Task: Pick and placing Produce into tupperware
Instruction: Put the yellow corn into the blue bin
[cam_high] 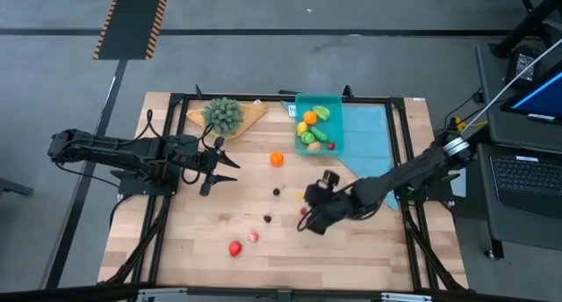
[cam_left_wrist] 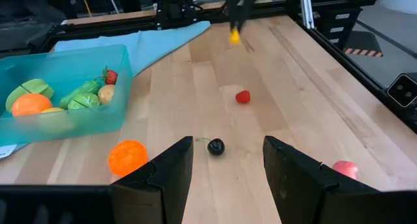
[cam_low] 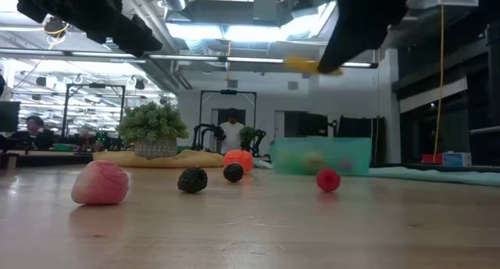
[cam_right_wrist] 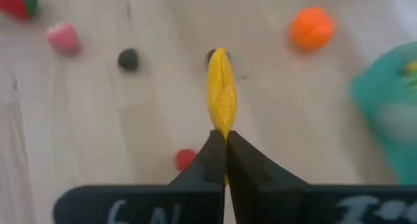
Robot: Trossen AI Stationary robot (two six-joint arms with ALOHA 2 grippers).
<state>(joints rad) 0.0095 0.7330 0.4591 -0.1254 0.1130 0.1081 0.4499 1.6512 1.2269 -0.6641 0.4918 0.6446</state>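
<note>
My right gripper (cam_high: 305,197) is shut on a narrow yellow produce piece (cam_right_wrist: 222,94), held above the middle of the table; the piece also shows in the low view (cam_low: 301,63). My left gripper (cam_high: 230,162) is open and empty, left of an orange fruit (cam_high: 277,159). The teal tupperware (cam_high: 318,122) stands at the far middle on its base and holds several produce pieces. A dark cherry (cam_high: 277,191), a dark piece (cam_high: 267,219), a small red piece (cam_high: 304,211), a pink piece (cam_high: 253,236) and a red piece (cam_high: 234,248) lie loose on the wood. My right gripper pinches the yellow piece by the end nearest the fingers (cam_right_wrist: 223,129), between its two fingertips (cam_right_wrist: 214,149). The piece sticks out ahead of the fingers, in line with them. It is lifted clear of the table (cam_low: 301,63).
A bushy green plant (cam_high: 223,114) on a tan board stands at the far left of the work area. A light-blue cloth (cam_high: 364,135) lies beside and under the tupperware on its right. A dark frame (cam_high: 167,144) borders the wooden table.
</note>
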